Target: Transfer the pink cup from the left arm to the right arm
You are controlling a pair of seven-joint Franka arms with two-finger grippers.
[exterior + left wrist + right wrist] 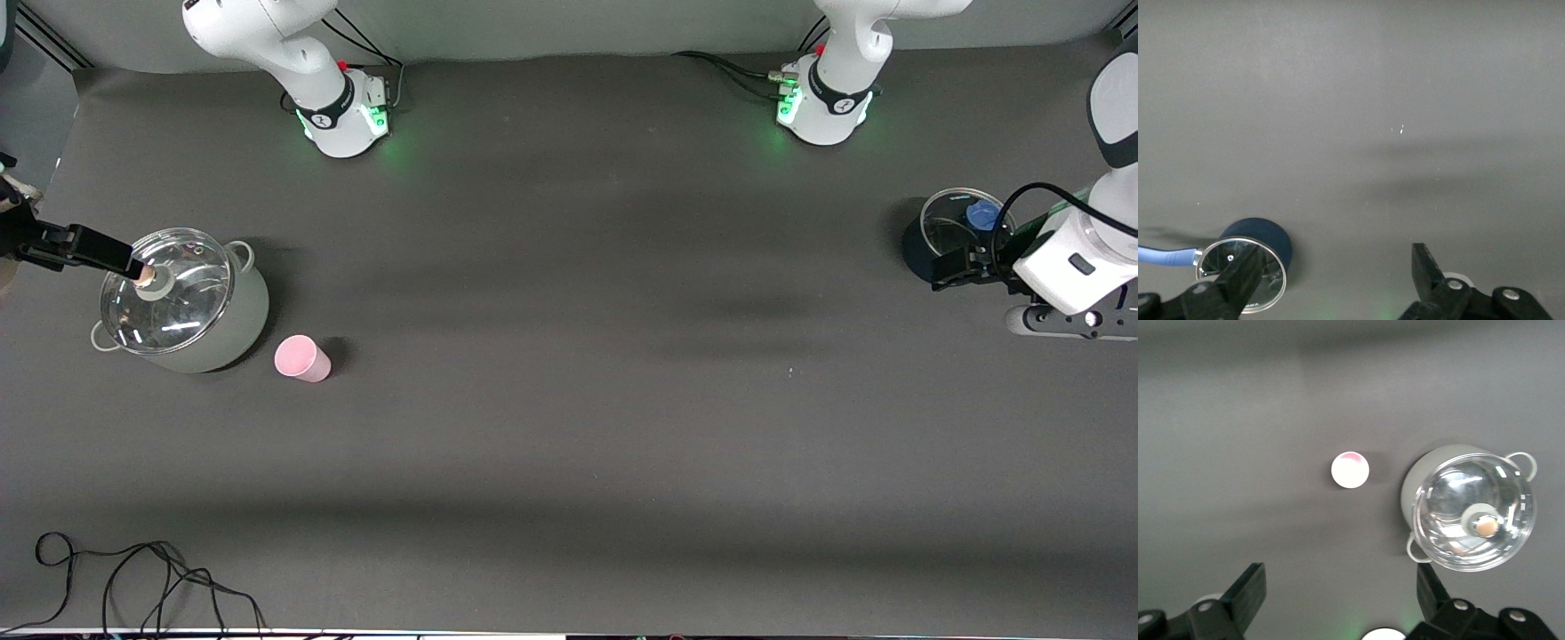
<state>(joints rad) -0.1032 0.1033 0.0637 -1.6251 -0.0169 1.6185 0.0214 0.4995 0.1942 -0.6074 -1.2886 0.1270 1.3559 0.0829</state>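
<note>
The pink cup (300, 358) stands on the dark table beside the grey pot (233, 333), a little nearer to the front camera, at the right arm's end of the table. In the right wrist view the cup (1350, 469) shows from above, well clear of my right gripper (1341, 590), which is open, empty and high over the table. One of its fingers (89, 248) shows at the edge of the front view over the pot's lid. My left gripper (949, 269) is open and empty at the left arm's end of the table, beside the dark blue pot (920, 252); it also shows in the left wrist view (1335, 273).
The grey pot has a glass lid (169, 289) with a knob (1485, 525). The dark blue pot (1265, 235) has a glass lid and a blue handle (1165, 255). A black cable (151, 578) lies near the table's front edge.
</note>
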